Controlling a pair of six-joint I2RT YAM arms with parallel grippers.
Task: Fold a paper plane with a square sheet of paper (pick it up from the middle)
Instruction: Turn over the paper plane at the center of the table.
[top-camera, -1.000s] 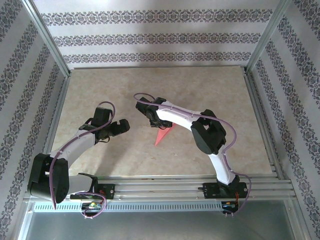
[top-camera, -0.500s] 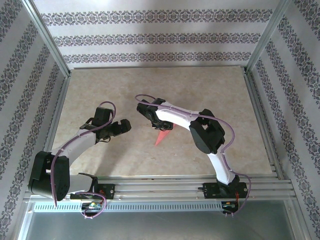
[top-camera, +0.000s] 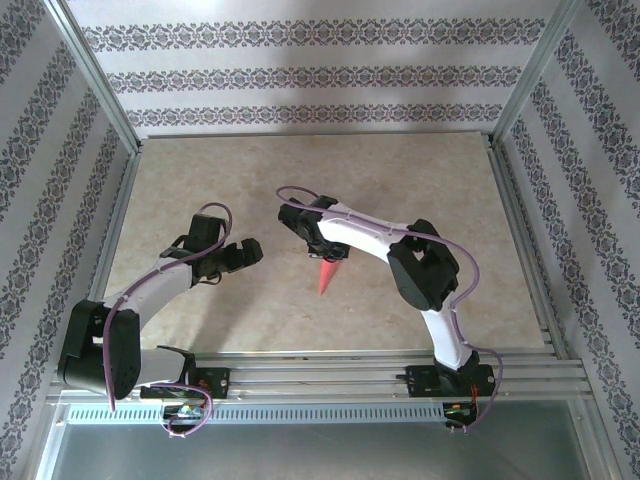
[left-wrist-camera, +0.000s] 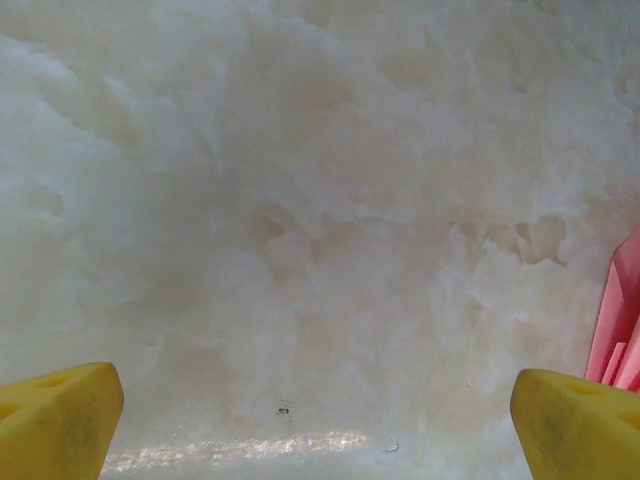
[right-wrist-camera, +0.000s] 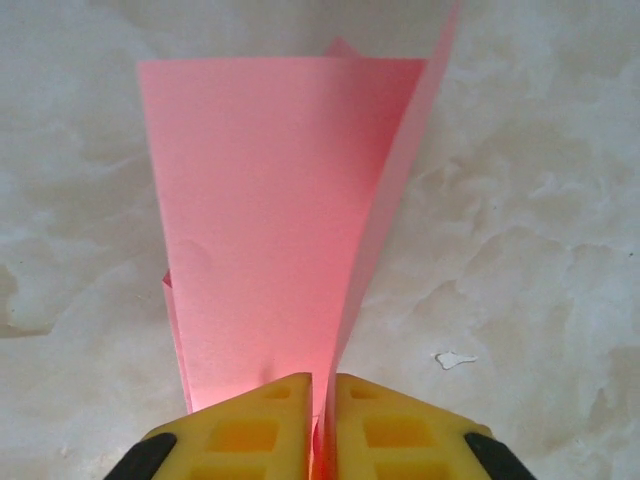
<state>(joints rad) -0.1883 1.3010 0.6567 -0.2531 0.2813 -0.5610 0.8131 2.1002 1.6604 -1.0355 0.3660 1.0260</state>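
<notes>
Your right gripper (right-wrist-camera: 322, 392) was clamped on the paper plane (top-camera: 326, 277), tip pointing to 6 o'clock near the table (top-camera: 200, 180) centre; your left gripper (left-wrist-camera: 318, 415), at its 9 o'clock, stood wide open

Matt paper plane (right-wrist-camera: 270, 220), smooth faintly glossy table (right-wrist-camera: 540, 200).

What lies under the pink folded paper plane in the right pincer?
The pale marbled tabletop shows on both sides of the pink folded paper plane, pinched in the right pincer. The patch directly beneath the paper is covered.
</notes>
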